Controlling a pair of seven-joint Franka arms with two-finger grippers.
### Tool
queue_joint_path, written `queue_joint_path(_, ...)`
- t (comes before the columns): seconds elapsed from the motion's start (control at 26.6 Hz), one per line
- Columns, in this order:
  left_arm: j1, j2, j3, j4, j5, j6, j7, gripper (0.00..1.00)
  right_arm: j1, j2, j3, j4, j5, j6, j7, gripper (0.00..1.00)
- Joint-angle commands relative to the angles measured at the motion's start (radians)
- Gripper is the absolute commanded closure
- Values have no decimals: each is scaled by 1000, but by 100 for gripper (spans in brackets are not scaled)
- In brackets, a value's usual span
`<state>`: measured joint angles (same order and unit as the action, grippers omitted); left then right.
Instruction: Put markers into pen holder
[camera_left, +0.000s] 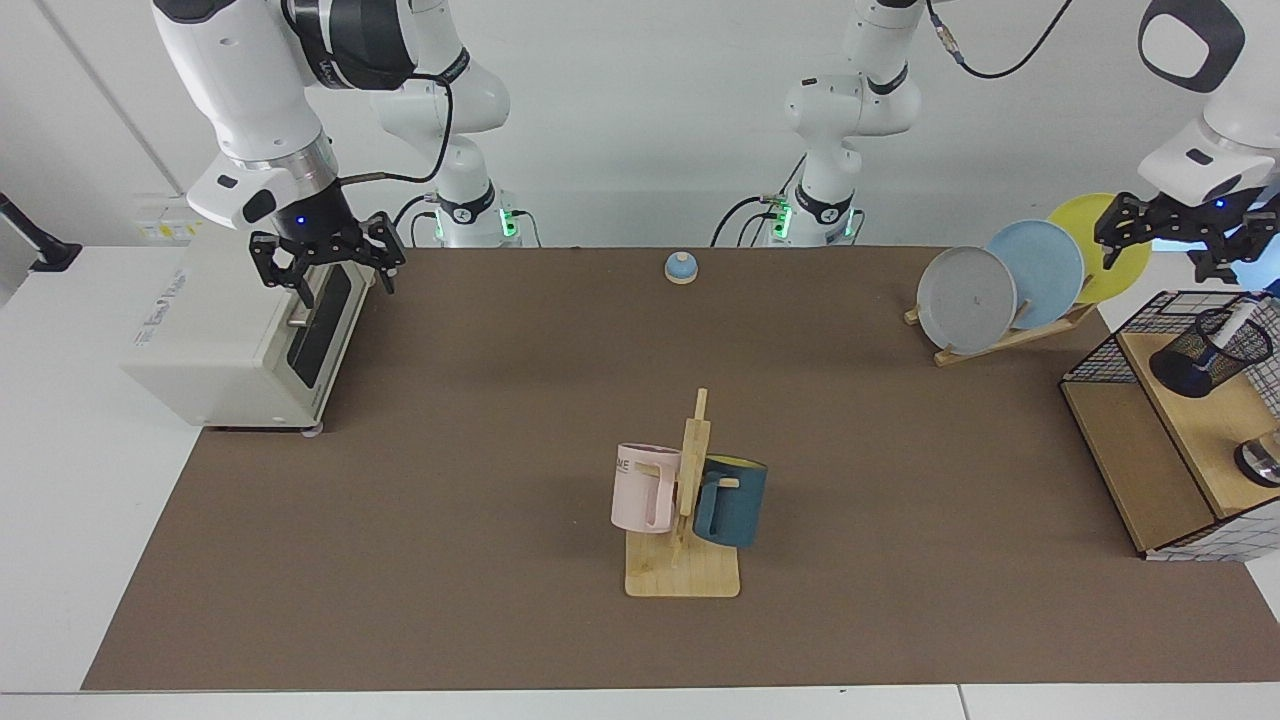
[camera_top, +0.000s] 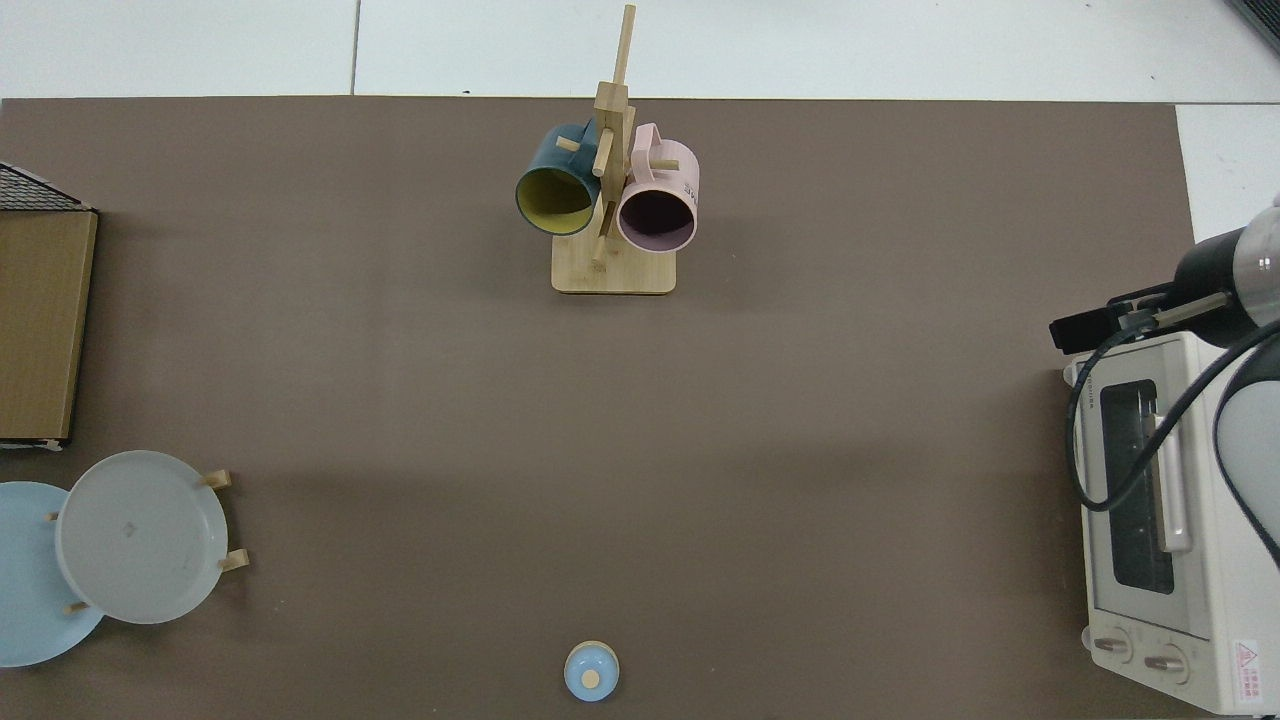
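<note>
My left gripper (camera_left: 1176, 236) hangs released above the pen holder (camera_left: 1208, 352), where the marker (camera_left: 1236, 321) leans inside; my right gripper (camera_left: 326, 258) waits spread by the toaster oven (camera_left: 235, 330). Drop looks done; next, withdraw clear.

White marker (camera_left: 1237, 322) stands tilted inside black mesh pen holder (camera_left: 1208, 352); cap seemingly blue
</note>
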<state>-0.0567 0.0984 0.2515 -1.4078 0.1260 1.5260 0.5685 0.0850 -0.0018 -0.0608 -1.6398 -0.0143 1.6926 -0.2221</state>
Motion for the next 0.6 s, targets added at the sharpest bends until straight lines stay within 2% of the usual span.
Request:
queue_joint_path(0.0,21,-32,-113,58,-72,-122,-274,0,-8,-7,6,-8,0,9,-25,0)
queue_joint_path(0.11,40,-36,-228,69,-69,-176,-398,0,-7,-6,6,-5,7,10,-20,0)
queue_joint_path(0.3,58,-42,-383,69,-66,-185,-602,0,-8,-7,6,-3,13,9,-13,0)
queue_joint_path(0.45,74,-43,-468,69,-94,-173,-752,0,-10,-9,6,-3,16,9,-8,0)
queue_joint_path(0.56,80,-48,-466,67,-159,-161,-766,0,-14,-9,6,-3,16,9,-6,0)
